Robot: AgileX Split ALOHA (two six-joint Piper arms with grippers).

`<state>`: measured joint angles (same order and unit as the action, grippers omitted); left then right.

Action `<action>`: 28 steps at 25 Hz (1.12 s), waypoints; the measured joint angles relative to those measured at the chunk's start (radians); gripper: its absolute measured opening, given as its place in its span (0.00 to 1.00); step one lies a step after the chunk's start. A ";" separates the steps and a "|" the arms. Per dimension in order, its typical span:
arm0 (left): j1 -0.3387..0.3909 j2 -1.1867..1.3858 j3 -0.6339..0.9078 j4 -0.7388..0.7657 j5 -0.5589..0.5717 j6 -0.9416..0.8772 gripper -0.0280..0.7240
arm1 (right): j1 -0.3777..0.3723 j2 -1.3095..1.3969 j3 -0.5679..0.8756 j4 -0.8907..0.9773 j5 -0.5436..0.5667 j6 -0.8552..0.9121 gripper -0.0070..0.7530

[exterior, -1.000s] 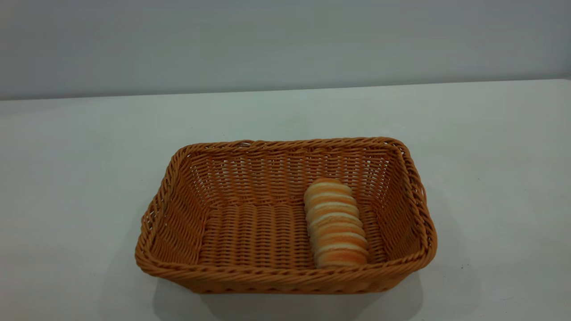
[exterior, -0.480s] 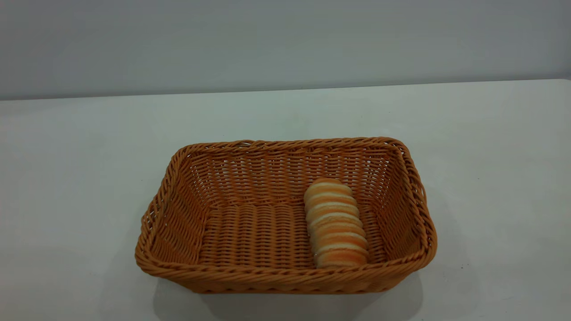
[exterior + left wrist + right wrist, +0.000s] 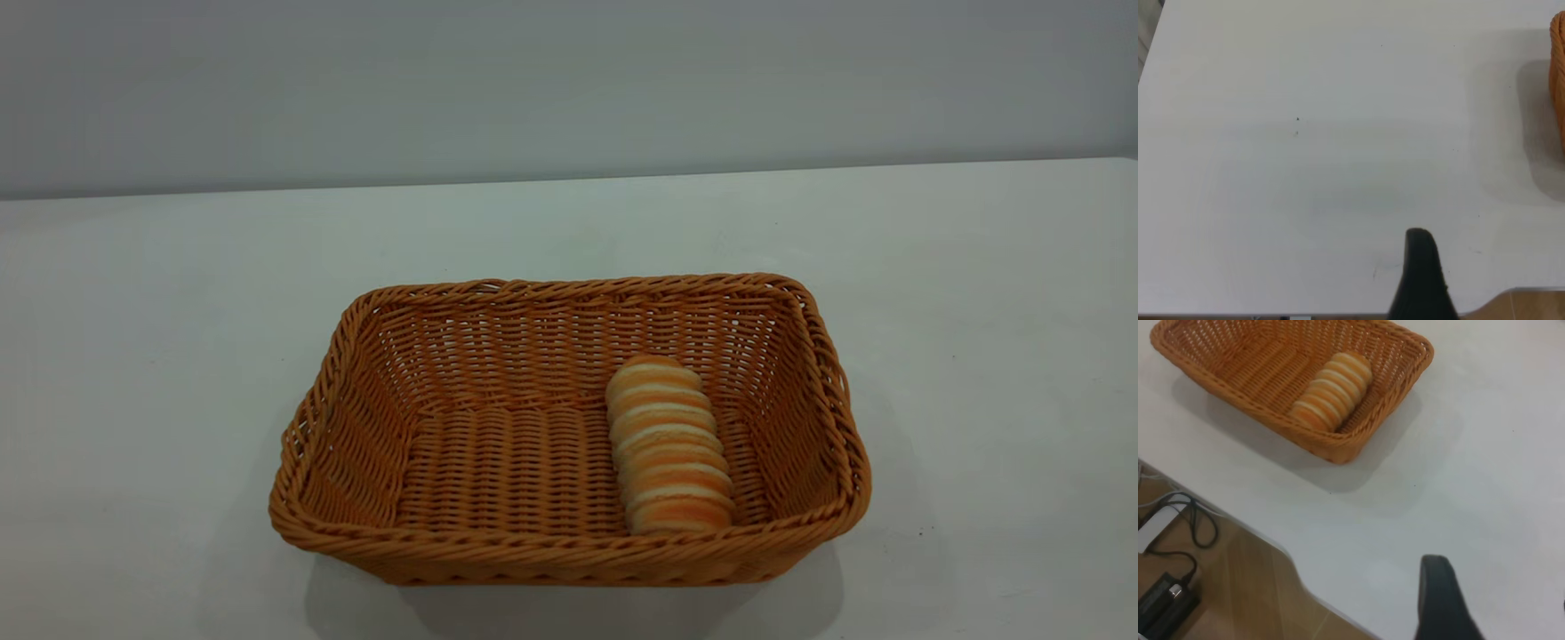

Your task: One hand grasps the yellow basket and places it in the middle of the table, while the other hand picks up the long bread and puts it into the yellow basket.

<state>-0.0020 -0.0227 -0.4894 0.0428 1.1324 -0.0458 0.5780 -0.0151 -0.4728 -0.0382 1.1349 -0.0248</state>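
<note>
I'm looking at the table [image 3: 978,293] first, wide and white, and it is carrying the yellow basket [image 3: 569,556] around the middle of the exterior view. The basket is sitting flat on its base, long side facing the camera, braided rim [image 3: 542,286] level all round. Inside it the long bread [image 3: 669,444] is lying on the woven floor, toward the basket's right end, running from the far wall to the near wall and just beside the right-hand sloping side.

I'm seeing neither arm in the exterior view. From the left wrist view I'm getting one black fingertip [image 3: 1421,277] of the left gripper over bare table, with only an edge of the basket [image 3: 1558,87] showing well apart from it; it is touching nothing, and I cannot tell how wide it is standing. From the right wrist view I'm getting a single dark fingertip [image 3: 1441,600] of the right gripper above the table near its edge, the basket [image 3: 1338,447] and bread [image 3: 1331,390] well apart from it. It is holding nothing, and its opening I cannot tell either.
</note>
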 joint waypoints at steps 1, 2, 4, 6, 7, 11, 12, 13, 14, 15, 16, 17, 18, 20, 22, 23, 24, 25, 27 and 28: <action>0.000 0.000 0.000 0.000 0.000 0.000 0.83 | 0.000 0.000 0.000 0.000 0.000 0.000 0.63; 0.000 0.000 0.000 0.000 0.000 0.000 0.83 | -0.001 0.000 0.000 0.000 0.000 0.000 0.63; 0.000 0.000 0.000 0.000 0.000 0.000 0.83 | -0.018 0.000 0.000 0.000 0.000 0.000 0.63; 0.004 0.000 0.000 0.000 0.000 0.002 0.83 | -0.058 0.000 0.000 0.000 0.000 0.000 0.63; 0.012 0.000 0.000 0.000 0.000 0.002 0.83 | -0.090 0.000 0.000 0.000 0.000 0.000 0.63; 0.059 0.000 0.000 0.000 0.000 0.002 0.83 | -0.250 0.000 0.000 0.000 0.000 0.000 0.63; 0.069 0.000 0.000 0.000 0.000 0.002 0.83 | -0.287 0.000 0.000 0.000 0.000 0.000 0.63; 0.076 0.000 0.000 0.000 0.000 0.002 0.83 | -0.328 0.000 0.000 0.000 0.000 0.000 0.63; 0.079 0.000 0.000 0.000 0.000 0.002 0.83 | -0.366 0.000 0.000 0.000 0.000 0.000 0.63; 0.079 0.000 0.000 0.000 0.000 0.002 0.83 | -0.400 0.000 0.000 0.000 0.000 0.000 0.63; 0.079 0.000 0.000 0.000 0.000 0.002 0.83 | -0.424 0.000 0.000 0.000 0.000 0.000 0.63; 0.079 0.000 0.000 0.000 0.000 0.002 0.83 | -0.452 0.000 0.000 0.000 0.000 0.000 0.63; 0.079 0.000 0.000 0.000 0.000 0.002 0.83 | -0.478 0.000 0.000 0.000 0.000 0.001 0.63; 0.079 0.000 0.000 0.000 0.000 0.002 0.83 | -0.514 0.000 0.000 0.000 0.000 0.001 0.63; 0.074 0.000 0.000 0.000 0.000 0.002 0.83 | -0.530 0.000 0.000 0.000 0.000 0.001 0.63; 0.065 0.000 0.000 0.000 0.000 0.002 0.83 | -0.531 0.000 0.000 0.000 0.000 0.001 0.63; 0.055 0.000 0.000 0.000 0.000 0.002 0.83 | -0.531 0.000 0.000 0.000 0.000 0.001 0.63; 0.043 0.000 0.000 0.000 0.000 0.002 0.83 | -0.531 0.000 0.000 0.000 0.000 0.001 0.63; 0.024 0.000 0.000 0.000 0.000 0.002 0.83 | -0.531 0.000 0.000 0.000 0.000 0.001 0.63; 0.018 0.000 0.000 0.000 0.000 0.002 0.83 | -0.531 0.000 0.000 0.000 0.000 0.001 0.63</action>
<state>0.0157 -0.0227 -0.4894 0.0428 1.1324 -0.0438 0.0469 -0.0151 -0.4728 -0.0382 1.1349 -0.0240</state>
